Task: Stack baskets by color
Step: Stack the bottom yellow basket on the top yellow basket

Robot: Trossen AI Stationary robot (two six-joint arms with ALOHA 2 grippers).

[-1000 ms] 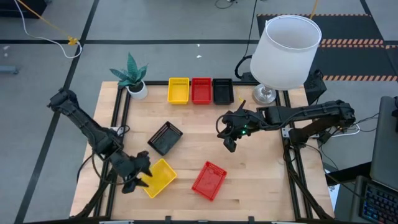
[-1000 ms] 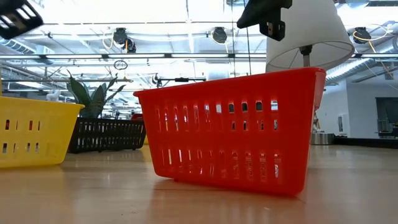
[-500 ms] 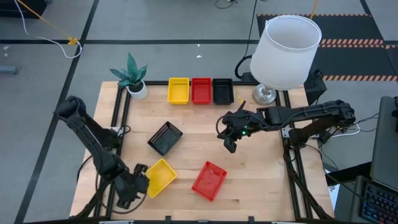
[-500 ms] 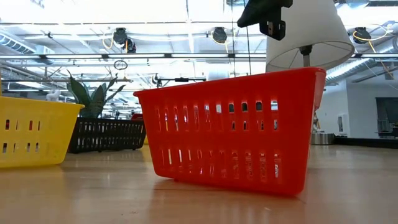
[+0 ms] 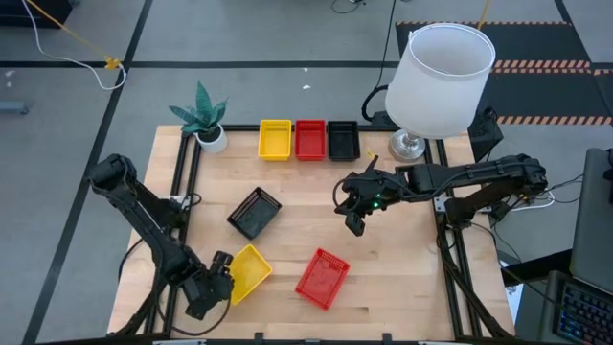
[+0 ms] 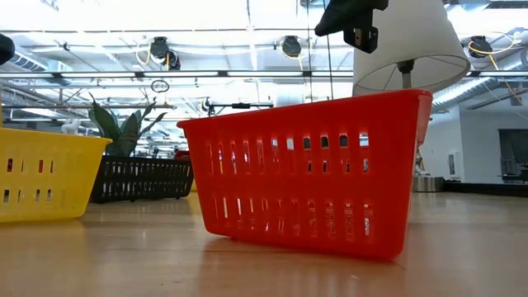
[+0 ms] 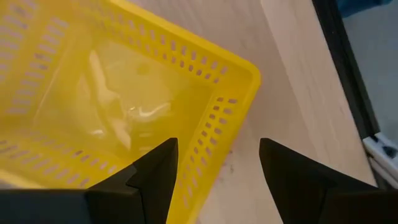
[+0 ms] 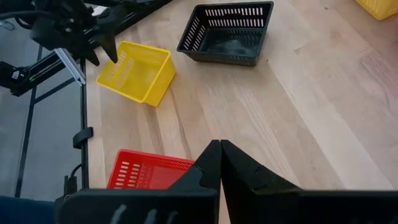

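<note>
On the desk (image 5: 402, 278), the loose yellow basket (image 5: 245, 272) lay near the front left corner. My left end effector (image 7: 214, 177) straddled its wall, fingers apart; closing seemed next. My right end effector (image 5: 352, 222) hovered mid-desk, pinched together.

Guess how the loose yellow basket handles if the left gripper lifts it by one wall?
The yellow basket is probably light: thin slotted plastic, nothing inside. Its wall may flex between the open left gripper fingers. Gripped at one corner, it will likely tilt.
</note>
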